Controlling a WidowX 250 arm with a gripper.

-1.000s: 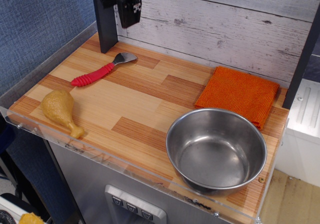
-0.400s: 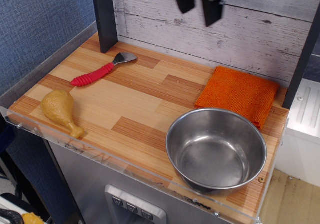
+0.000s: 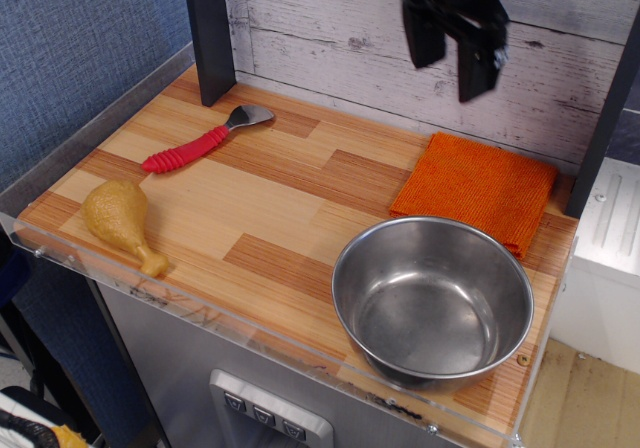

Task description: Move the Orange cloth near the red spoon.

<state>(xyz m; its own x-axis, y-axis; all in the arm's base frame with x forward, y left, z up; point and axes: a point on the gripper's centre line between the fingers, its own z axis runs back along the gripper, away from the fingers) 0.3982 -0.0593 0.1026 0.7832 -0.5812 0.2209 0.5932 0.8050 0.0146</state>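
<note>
Ribbed Orange cloth [image 3: 474, 190] lay folded square near the surface's [image 3: 270, 208] back right corner; above, the end effector's [image 3: 452, 63] dark fingers stood apart, empty.

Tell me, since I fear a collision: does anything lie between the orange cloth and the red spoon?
Nothing visible does. Bare wood separates the orange folded ribbed cloth from the red-handled, metal-headed spoon; the steel bowl sits nearer the front.

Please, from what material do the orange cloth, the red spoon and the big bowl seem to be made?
The Orange cloth looks like ribbed woven fabric, matte, with a visible weave. The red spoon seems to have a ridged plastic handle, slightly glossy, and a flat grey head, probably metal. The bowl appears to be steel, brushed and reflective, with highlights on its rim.
</note>
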